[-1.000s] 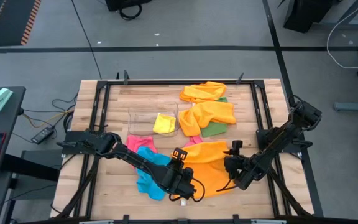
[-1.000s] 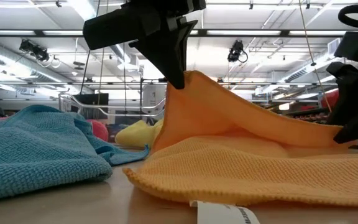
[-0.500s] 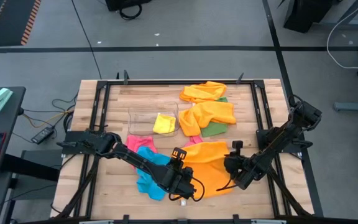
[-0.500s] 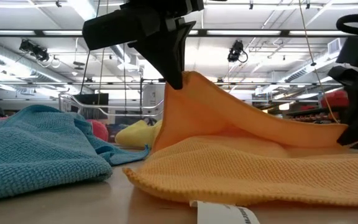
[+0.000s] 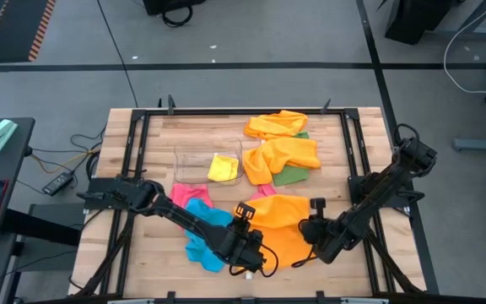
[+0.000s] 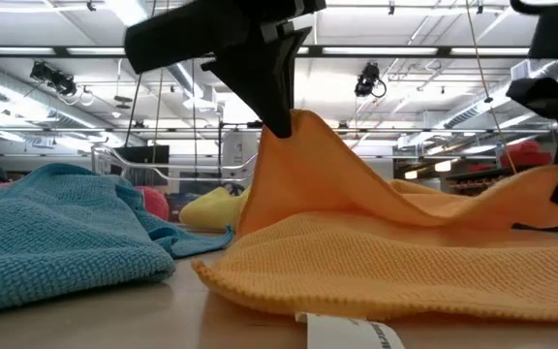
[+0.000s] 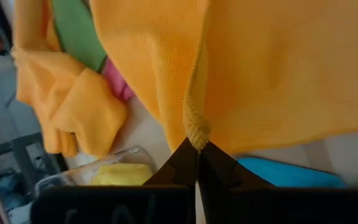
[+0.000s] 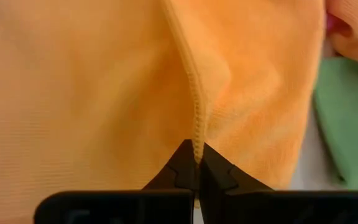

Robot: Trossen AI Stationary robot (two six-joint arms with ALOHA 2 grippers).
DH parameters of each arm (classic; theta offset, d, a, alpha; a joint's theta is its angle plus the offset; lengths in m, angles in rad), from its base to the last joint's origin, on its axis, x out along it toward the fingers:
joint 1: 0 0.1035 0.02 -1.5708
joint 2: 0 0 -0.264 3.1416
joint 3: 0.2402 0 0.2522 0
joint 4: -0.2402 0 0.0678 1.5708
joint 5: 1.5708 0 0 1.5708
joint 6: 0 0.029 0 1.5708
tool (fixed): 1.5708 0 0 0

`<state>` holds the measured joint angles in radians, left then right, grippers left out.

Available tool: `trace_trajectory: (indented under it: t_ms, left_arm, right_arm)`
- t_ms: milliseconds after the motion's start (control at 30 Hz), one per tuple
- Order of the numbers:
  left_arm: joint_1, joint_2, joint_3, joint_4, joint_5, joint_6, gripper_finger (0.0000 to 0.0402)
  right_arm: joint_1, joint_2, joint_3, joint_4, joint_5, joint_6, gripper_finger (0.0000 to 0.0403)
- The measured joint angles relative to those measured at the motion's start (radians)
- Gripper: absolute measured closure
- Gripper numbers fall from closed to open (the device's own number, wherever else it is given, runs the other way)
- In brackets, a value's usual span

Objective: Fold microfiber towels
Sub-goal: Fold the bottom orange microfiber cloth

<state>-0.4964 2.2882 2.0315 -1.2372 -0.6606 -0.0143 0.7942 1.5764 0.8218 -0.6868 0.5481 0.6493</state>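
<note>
On the table (image 5: 154, 127), both hands pinch the orange towel (image 5: 281, 221) (wrist views show hems clamped).

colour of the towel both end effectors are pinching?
Orange. The orange towel shows best in the high view, pinched by the left end effector and right end effector.

An orange towel (image 5: 281, 226) lies at the table's near middle with two edges lifted, a blue one (image 5: 205, 241) crumpled beside it, pink (image 5: 191, 194) nearby, a yellow one (image 5: 223, 166) folded, and orange (image 5: 285, 152) and green (image 5: 292, 175) towels heaped farther back.
</note>
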Motion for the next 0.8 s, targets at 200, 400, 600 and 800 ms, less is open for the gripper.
trace_trajectory:
  t_ms: [200, 400, 600, 800]
  left_arm:
    - [-0.019, 0.000, 0.000, 0.018, 0.088, 0.000, 0.0378]
    - [-0.032, 0.000, 0.000, 0.047, 0.177, -0.016, 0.0382]
    - [-0.041, 0.000, -0.016, 0.126, 0.265, -0.027, 0.0392]
    - [-0.054, 0.001, -0.070, 0.139, 0.274, -0.041, 0.0371]
  right_arm:
    - [0.000, 0.000, 0.057, 0.001, -0.109, -0.006, 0.0396]
    - [0.002, 0.000, 0.059, 0.012, -0.223, 0.020, 0.0396]
    - [0.035, 0.000, 0.059, 0.079, -0.268, 0.053, 0.0397]
    - [0.080, 0.000, 0.060, 0.139, -0.296, 0.085, 0.0397]
